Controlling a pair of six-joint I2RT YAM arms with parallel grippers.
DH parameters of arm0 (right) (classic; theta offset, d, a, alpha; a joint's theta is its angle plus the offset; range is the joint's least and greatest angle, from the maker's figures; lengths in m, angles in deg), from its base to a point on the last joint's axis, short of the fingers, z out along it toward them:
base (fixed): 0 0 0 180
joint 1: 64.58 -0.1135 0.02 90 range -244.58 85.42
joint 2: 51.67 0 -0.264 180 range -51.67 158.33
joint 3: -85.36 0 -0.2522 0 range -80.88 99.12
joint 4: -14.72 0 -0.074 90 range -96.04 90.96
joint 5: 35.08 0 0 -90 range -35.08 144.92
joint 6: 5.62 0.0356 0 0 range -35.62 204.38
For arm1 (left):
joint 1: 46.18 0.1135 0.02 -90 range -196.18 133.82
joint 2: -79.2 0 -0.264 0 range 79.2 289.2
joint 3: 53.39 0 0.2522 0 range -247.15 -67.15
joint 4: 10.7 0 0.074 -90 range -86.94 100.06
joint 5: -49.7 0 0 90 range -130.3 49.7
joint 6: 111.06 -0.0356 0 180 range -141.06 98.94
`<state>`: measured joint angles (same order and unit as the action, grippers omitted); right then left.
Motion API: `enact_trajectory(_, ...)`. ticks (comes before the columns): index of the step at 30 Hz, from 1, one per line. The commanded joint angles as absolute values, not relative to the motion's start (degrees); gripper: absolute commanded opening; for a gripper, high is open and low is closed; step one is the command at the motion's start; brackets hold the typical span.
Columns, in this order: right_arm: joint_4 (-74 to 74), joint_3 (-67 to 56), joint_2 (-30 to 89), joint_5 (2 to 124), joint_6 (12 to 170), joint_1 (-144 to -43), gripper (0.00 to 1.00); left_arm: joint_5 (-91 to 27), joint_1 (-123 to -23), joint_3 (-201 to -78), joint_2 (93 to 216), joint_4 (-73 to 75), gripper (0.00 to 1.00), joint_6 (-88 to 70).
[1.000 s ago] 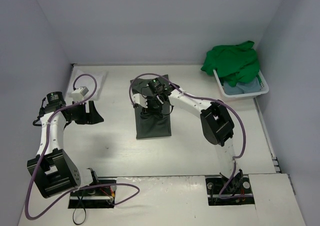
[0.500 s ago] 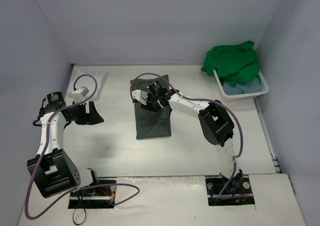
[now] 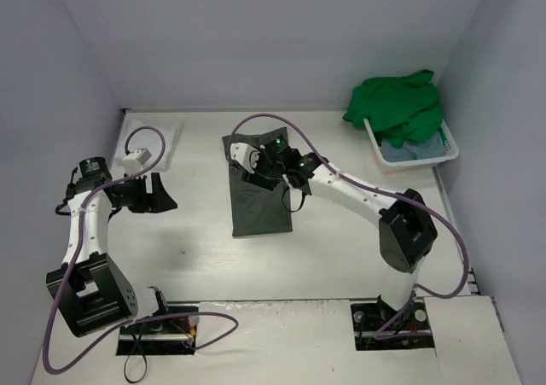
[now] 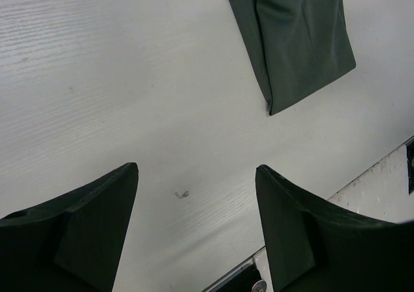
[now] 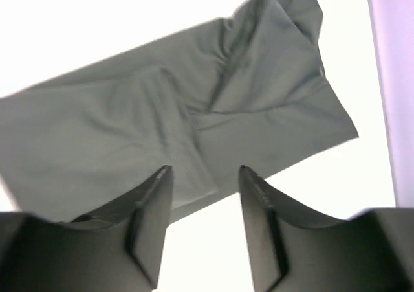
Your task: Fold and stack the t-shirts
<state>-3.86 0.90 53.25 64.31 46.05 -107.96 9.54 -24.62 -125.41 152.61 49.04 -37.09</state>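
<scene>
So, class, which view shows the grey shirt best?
Right wrist: the grey shirt fills the frame, creases clear. Top view has the right arm across its far end; left wrist catches only one end.

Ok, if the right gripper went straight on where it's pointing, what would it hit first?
Probably the folded dark grey t-shirt, which fills the wrist view just ahead of the open right gripper; how far off is unclear.
</scene>
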Motion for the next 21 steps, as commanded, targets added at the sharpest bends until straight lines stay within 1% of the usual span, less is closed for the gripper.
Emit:
enact_trajectory(1,-8.17,-0.89,47.57,66.78,48.43,-111.07,0.44,12.08,-24.03,-128.50,151.53,49.38,0.67,-38.55)
enact_trajectory(4,-9.32,-4.40,45.63,65.65,47.03,-115.01,0.49,12.08,-24.03,-128.50,151.44,49.29,0.67,-38.55)
enact_trajectory(5,-9.06,-6.94,44.49,64.60,46.50,-115.90,0.53,11.99,-24.03,-128.59,151.44,49.38,0.67,-38.46)
enact_trajectory(7,-9.24,-8.80,43.78,64.76,46.15,-117.31,0.56,12.08,-24.12,-128.67,151.53,49.38,0.67,-38.46)
enact_trajectory(16,-6.69,-18.73,42.81,62.84,43.60,-118.55,0.59,12.08,-24.12,-128.85,151.97,49.38,0.67,-38.20)
enact_trajectory(21,-3.62,-21.11,43.34,62.21,42.98,-118.55,0.61,11.99,-24.03,-128.85,152.32,49.38,0.67,-38.29)
